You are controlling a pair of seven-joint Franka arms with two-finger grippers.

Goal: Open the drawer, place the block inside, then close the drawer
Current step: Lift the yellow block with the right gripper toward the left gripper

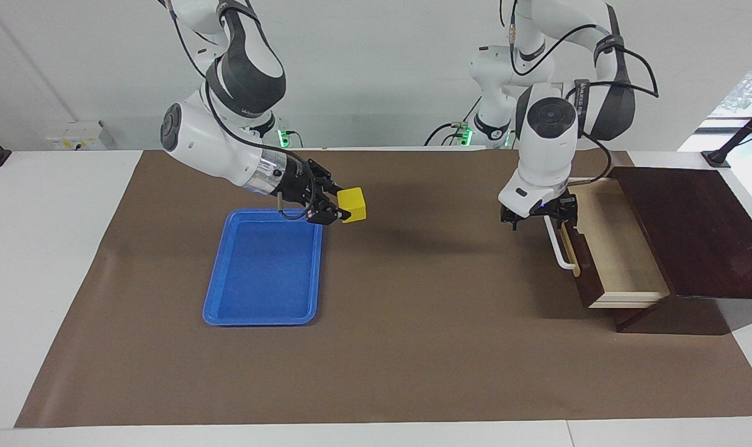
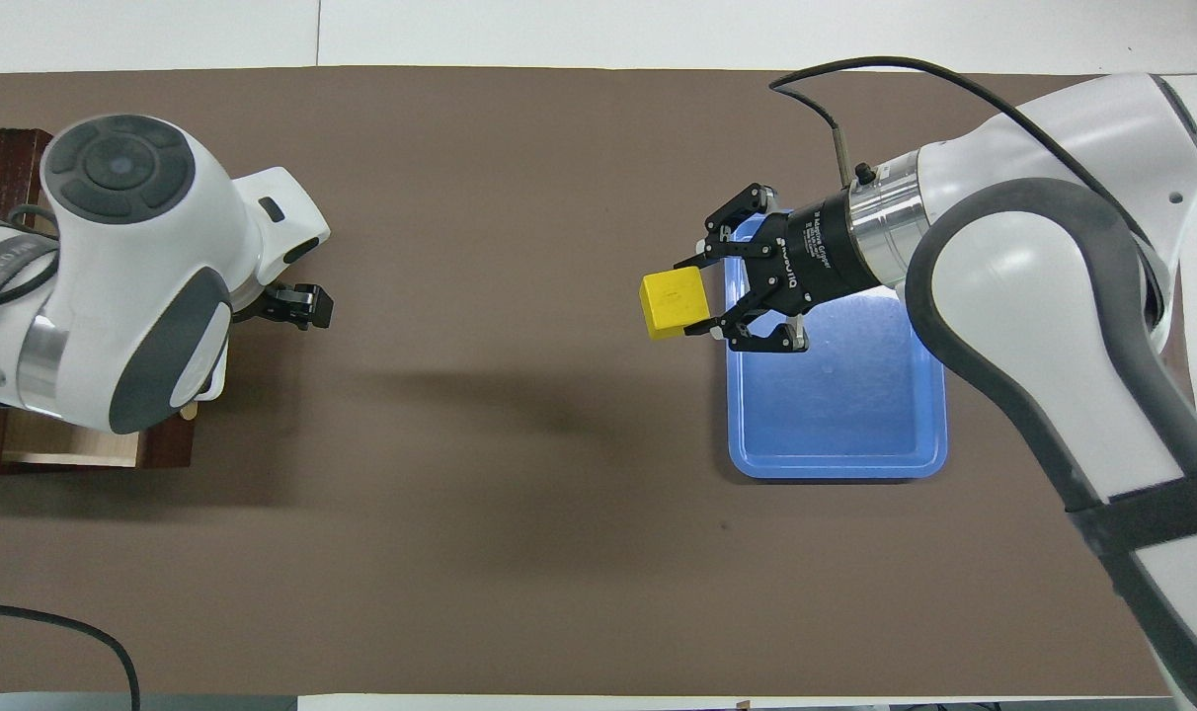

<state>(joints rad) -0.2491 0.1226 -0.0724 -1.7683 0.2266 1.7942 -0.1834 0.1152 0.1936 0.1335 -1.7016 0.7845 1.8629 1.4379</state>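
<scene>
**Facing view: block in the air, drawer open and waiting**

Facing view shows the block pinched between the fingertips of the right gripper, held up over the mat just beside the tray's corner nearest the robots. In the overhead view the block sticks out ahead of the right gripper, toward the left arm's end of the table.

The drawer is pulled out of the cabinet at the left arm's end, its pale inside bare and facing up. Its long axis runs from nearer the robots to farther from them, so it offers a broad opening to anything coming across the table from the tray side.

That crossing is what the next move turns on, as I judge it: the block lies well apart from the drawer, and the way to it is straight along the table toward the left arm's end, at about the same distance from the robots. The right arm carries the block, though the left arm is by far the nearer to the drawer.

The left gripper hangs with its fingers spread, holding nothing, above the end of the handle nearer the robots. It stands out in front of the drawer, so it could get in the way of a carry from the tray side.
</scene>
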